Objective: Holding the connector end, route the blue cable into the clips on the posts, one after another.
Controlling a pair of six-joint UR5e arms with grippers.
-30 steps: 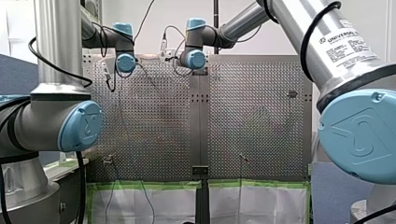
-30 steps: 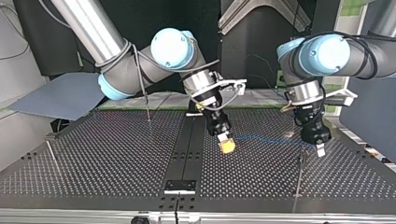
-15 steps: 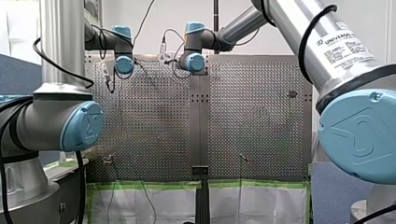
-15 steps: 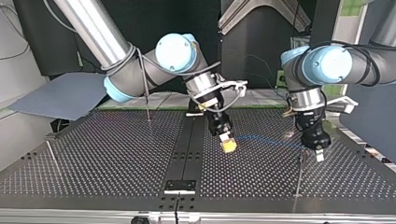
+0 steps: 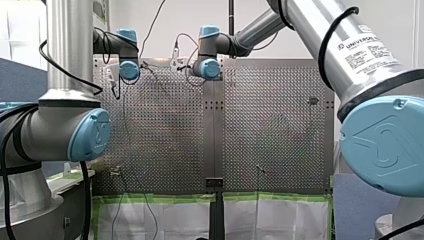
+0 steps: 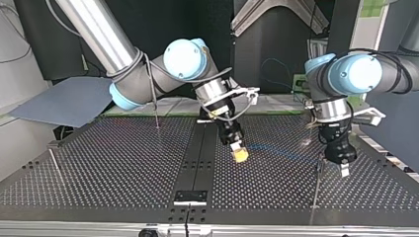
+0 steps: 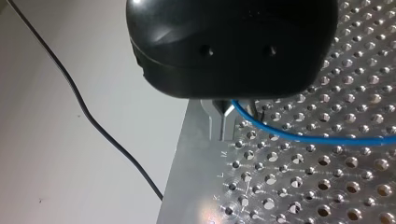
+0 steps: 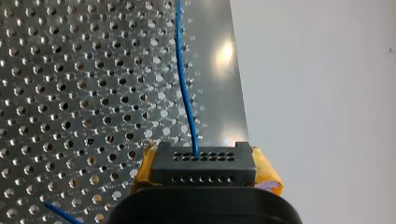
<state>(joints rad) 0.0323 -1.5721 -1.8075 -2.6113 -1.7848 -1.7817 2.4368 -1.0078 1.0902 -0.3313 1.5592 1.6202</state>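
One thin blue cable (image 8: 185,93) is in play. Its end is seated in a black rectangular connector block with rows of small holes (image 8: 203,162). The block is clamped between the yellow pads (image 8: 267,173) of my right gripper (image 6: 240,154), which is closed on it. From there the cable is run over the perforated metal table (image 6: 123,163) towards my left gripper (image 6: 343,167), which is held low just beside a thin metal post (image 6: 316,190).

In the top view the cable is seen only as a faint blue line between the grippers. In the left wrist view it is seen curving out from under the black housing, and open or closed cannot be told. The clamped connector is shown close up only by the right wrist view.
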